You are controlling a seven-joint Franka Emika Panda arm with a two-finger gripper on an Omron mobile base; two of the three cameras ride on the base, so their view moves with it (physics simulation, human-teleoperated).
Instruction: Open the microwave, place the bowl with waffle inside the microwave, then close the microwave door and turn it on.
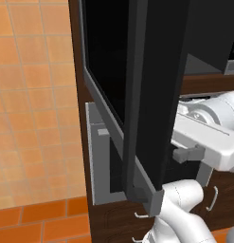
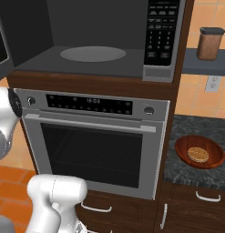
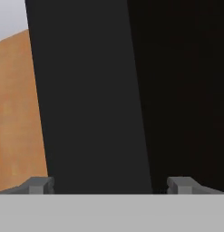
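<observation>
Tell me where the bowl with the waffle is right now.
In the right base view the bowl sits on the dark stone counter at lower right, beside the silver oven and below the open microwave.

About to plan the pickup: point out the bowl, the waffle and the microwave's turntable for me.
bowl (image 2: pixel 214 157): right base view, on its bare reddish-brown inner wall, right of the waffle.
waffle (image 2: pixel 197 154): right base view, on the middle of its gridded top.
turntable (image 2: pixel 92 53): right base view, on the middle of the grey disc in the open microwave.
</observation>
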